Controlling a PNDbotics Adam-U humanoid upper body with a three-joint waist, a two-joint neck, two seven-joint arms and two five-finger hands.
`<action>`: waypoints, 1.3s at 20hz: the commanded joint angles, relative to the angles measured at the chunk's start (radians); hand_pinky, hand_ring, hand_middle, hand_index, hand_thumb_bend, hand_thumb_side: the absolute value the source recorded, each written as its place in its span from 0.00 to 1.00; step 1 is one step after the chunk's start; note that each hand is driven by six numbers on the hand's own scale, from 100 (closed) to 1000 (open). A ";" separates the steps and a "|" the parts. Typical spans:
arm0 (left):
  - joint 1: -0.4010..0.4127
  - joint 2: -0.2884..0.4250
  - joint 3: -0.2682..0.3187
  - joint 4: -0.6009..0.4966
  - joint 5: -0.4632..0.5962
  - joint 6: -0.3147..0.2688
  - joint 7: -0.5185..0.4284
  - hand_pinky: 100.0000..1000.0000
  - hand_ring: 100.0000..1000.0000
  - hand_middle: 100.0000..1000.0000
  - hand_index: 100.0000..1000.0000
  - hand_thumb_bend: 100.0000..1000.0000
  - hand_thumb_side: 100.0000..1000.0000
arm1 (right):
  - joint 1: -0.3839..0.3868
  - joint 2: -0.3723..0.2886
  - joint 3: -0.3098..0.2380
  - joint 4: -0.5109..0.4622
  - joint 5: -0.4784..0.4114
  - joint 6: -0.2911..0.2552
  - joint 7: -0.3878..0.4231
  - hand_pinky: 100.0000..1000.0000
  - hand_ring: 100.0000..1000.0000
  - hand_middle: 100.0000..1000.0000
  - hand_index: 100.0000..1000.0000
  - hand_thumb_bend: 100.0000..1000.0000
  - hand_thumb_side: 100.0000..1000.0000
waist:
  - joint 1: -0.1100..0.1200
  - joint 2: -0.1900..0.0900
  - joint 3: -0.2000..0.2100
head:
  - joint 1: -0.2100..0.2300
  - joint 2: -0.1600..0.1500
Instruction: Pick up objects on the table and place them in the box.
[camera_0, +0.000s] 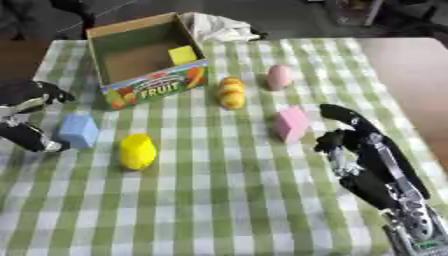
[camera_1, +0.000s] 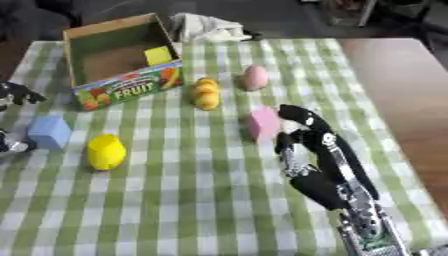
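Observation:
A cardboard fruit box (camera_0: 116, 37) stands at the far left with a yellow cube (camera_0: 182, 54) inside. On the checked cloth lie a blue block (camera_0: 79, 131), a yellow rounded object (camera_0: 137, 151), an orange-yellow lumpy fruit (camera_0: 231, 92), a pink egg-shaped object (camera_0: 279, 76) and a pink block (camera_0: 291, 123). My right hand (camera_0: 350, 137) hovers open just right of the pink block, thumb and fingers spread and holding nothing. My left hand (camera_0: 26, 115) sits at the left edge beside the blue block, its fingers open above the table just short of it.
A crumpled white cloth (camera_0: 220, 27) lies behind the box. Bare brown tabletop (camera_0: 411, 75) shows to the right of the green checked cloth (camera_0: 219, 200). The cloth's near half holds no objects.

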 joint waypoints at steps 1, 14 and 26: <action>-0.032 -0.001 0.020 0.040 -0.007 -0.008 0.018 0.82 0.78 0.76 0.92 0.38 0.28 | -0.009 -0.009 0.003 -0.021 -0.003 -0.002 0.004 0.66 0.48 0.87 0.81 0.00 0.41 | 0.000 -0.006 -0.003 | 0.004 0.004; -0.081 -0.040 0.022 0.126 0.002 -0.048 0.057 0.69 0.50 0.40 0.67 0.17 0.21 | -0.017 -0.003 0.004 -0.023 -0.002 -0.001 0.006 0.66 0.48 0.87 0.81 0.00 0.41 | -0.003 0.012 -0.029 | 0.011 0.004; -0.134 0.074 0.098 -0.099 0.147 0.043 0.012 0.66 0.48 0.36 0.64 0.08 0.16 | -0.013 -0.007 0.004 -0.016 0.000 -0.001 0.003 0.66 0.48 0.87 0.81 0.00 0.41 | 0.006 0.001 -0.029 | 0.008 0.004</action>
